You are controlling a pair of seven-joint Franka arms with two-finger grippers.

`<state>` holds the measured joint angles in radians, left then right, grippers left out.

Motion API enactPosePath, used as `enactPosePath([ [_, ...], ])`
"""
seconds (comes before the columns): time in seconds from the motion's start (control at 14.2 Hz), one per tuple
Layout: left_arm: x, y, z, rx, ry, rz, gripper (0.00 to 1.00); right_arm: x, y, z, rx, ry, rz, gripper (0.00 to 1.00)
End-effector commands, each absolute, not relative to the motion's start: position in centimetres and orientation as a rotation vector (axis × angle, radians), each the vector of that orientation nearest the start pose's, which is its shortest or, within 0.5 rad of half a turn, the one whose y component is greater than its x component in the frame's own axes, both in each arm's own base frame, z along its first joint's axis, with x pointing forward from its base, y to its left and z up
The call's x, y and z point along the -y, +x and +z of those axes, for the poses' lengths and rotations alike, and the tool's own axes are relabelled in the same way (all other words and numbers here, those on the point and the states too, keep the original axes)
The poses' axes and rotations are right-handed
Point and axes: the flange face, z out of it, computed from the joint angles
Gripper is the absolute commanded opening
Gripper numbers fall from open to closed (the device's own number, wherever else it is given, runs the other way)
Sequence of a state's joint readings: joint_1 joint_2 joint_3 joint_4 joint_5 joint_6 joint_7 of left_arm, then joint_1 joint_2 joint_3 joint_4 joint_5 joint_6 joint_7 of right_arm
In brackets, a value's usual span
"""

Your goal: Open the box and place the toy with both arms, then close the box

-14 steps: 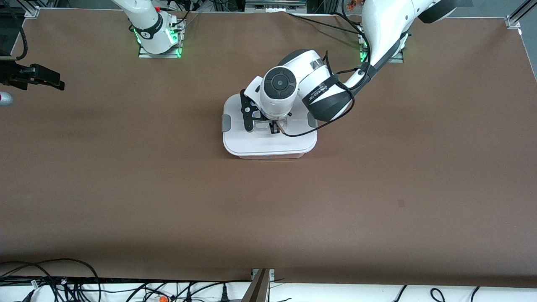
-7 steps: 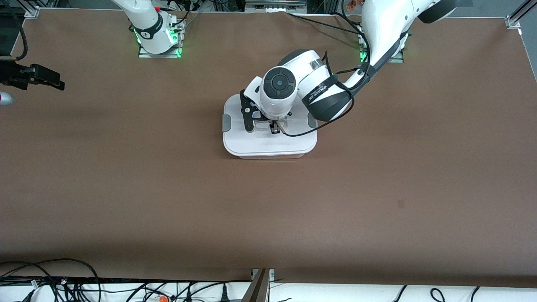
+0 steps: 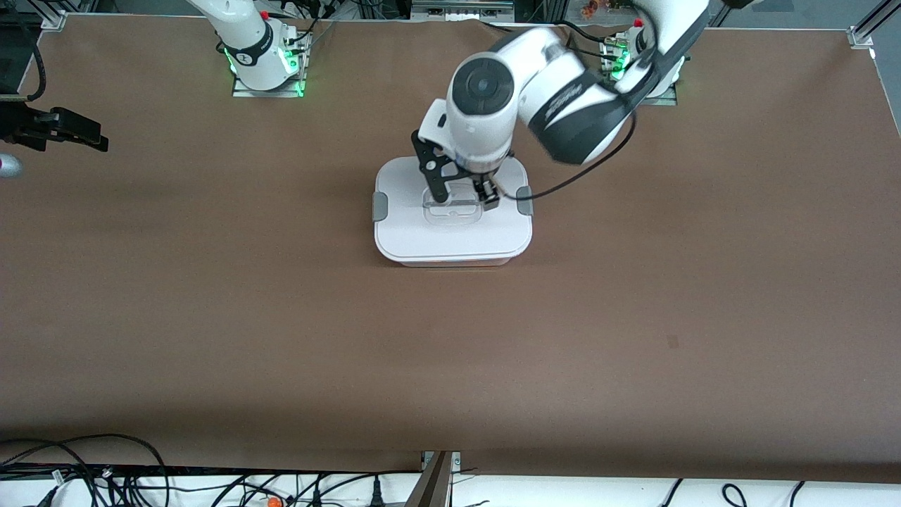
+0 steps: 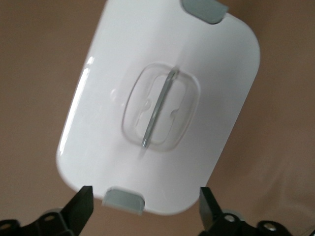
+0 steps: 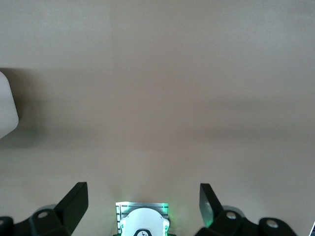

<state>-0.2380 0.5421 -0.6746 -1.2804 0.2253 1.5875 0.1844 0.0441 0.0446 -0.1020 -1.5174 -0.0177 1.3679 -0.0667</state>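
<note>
The box (image 3: 450, 238) stands mid-table with its white lid on and a grey clip (image 3: 379, 206) at each end. Its clear recessed handle (image 3: 452, 210) lies free. My left gripper (image 3: 462, 191) hangs open and empty above the lid. In the left wrist view the lid (image 4: 206, 59), the handle (image 4: 160, 110) and both clips (image 4: 123, 200) show beyond the open left gripper (image 4: 145, 201). My right gripper (image 3: 95, 141) waits open and empty over the right arm's end of the table; its own view shows the open right gripper (image 5: 142, 196) over bare table. The toy is not in view.
Brown table surface (image 3: 281, 317) surrounds the box. The right arm's base (image 3: 264, 63) and the left arm's base (image 3: 640, 70) stand at the table's edge. Cables (image 3: 105, 472) lie along the edge nearest the front camera. A small greyish rounded thing (image 3: 7, 167) sits below the right gripper.
My left gripper has risen off the lid's handle and moved toward the arm bases. The lid stays on the box. The right arm has not moved.
</note>
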Motion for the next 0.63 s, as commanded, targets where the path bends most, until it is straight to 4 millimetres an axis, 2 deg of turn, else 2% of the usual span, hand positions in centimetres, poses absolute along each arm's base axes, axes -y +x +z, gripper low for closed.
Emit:
enactPosePath([
  [0.0, 40.3, 51.3, 52.4, -1.273, -2.841, 0.21, 1.0, 3.1, 54.5, 61.4, -0.013, -3.136, 0.29, 1.0],
  [0.14, 36.9, 52.4, 54.4, -1.123, -2.856, 0.195, 1.0, 3.1, 54.5, 61.4, -0.013, -3.136, 0.29, 1.0],
  [0.28, 30.6, 55.2, 57.1, -0.972, -2.907, 0.14, 1.0, 3.1, 54.5, 61.2, -0.012, -3.134, 0.297, 1.0],
  [0.35, 27.5, 56.3, 57.8, -0.895, -2.943, 0.139, 1.0, 3.1, 54.5, 61.4, -0.012, -3.135, 0.292, 1.0],
  [0.42, 25.6, 56.8, 58.7, -0.836, -2.948, 0.12, 1.0, 3.1, 54.5, 61.4, -0.012, -3.135, 0.292, 1.0],
  [0.49, 24.8, 57.0, 58.8, -0.795, -2.95, 0.117, 1.0, 3.1, 54.5, 61.4, -0.012, -3.135, 0.292, 1.0],
  [0.56, 22.4, 58.1, 58.7, -0.72, -2.969, 0.108, 1.0, 3.1, 54.5, 61.2, -0.012, -3.134, 0.297, 1.0],
])
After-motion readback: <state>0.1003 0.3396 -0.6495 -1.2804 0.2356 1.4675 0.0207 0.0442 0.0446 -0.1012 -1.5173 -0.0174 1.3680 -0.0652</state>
